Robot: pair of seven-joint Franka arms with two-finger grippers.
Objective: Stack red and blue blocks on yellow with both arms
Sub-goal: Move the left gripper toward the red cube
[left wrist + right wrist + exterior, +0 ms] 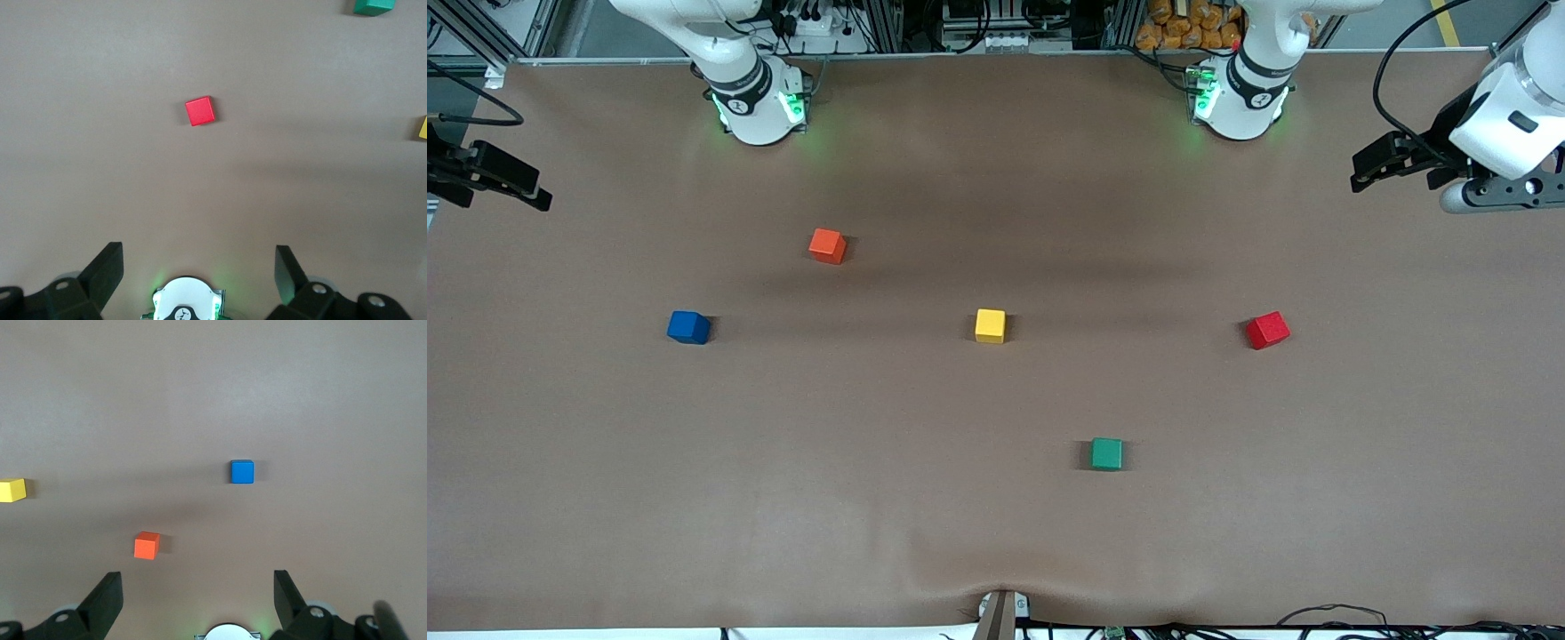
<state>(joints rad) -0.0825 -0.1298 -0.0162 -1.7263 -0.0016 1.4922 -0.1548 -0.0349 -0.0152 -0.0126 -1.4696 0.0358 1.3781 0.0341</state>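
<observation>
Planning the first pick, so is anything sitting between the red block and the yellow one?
Nothing visible. The table is bare between the red block and the yellow block; the green block lies nearer the front camera, off that line.

front view: we look steeply down from high across the brown matte table (996, 533), facing both arm bases.
left wrist view: we hover high, facing down at the small matte red cube (200, 111).
right wrist view: likewise over the small deep-blue cube (242, 471).
shared: the small bright-yellow cube (990, 325) appears in all three.
</observation>
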